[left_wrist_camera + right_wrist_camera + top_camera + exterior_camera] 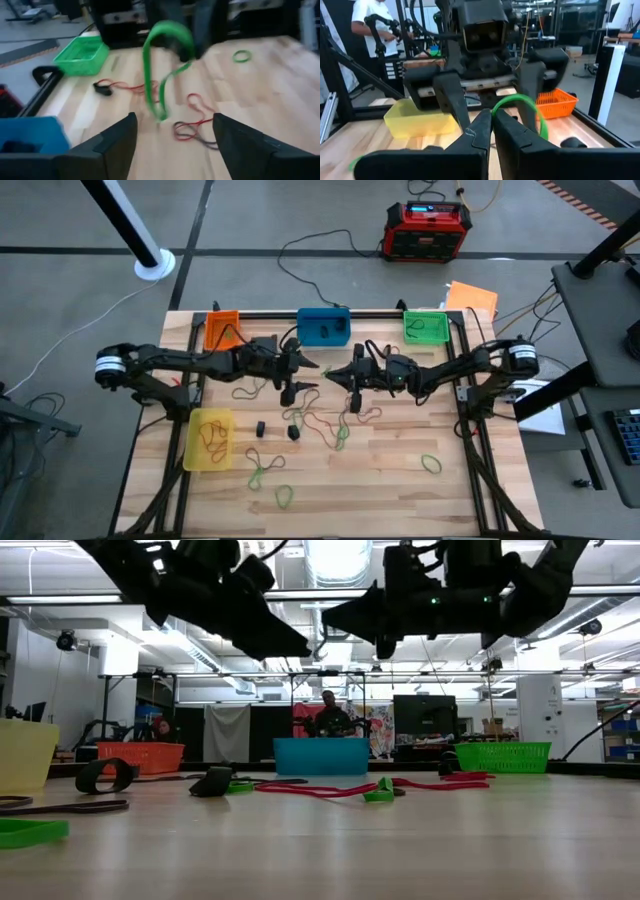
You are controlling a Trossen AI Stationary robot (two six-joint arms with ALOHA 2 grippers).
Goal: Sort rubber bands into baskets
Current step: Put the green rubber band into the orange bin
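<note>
Three baskets (324,326) line the table's (400,480) far edge, rubber bands (335,428) mid-table

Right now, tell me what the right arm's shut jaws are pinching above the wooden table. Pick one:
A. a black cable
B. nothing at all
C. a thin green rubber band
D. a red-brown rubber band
C: the right wrist view shows the right gripper shut on a thin green rubber band, which the left wrist view shows dangling in front of the left gripper's open jaws.
</note>
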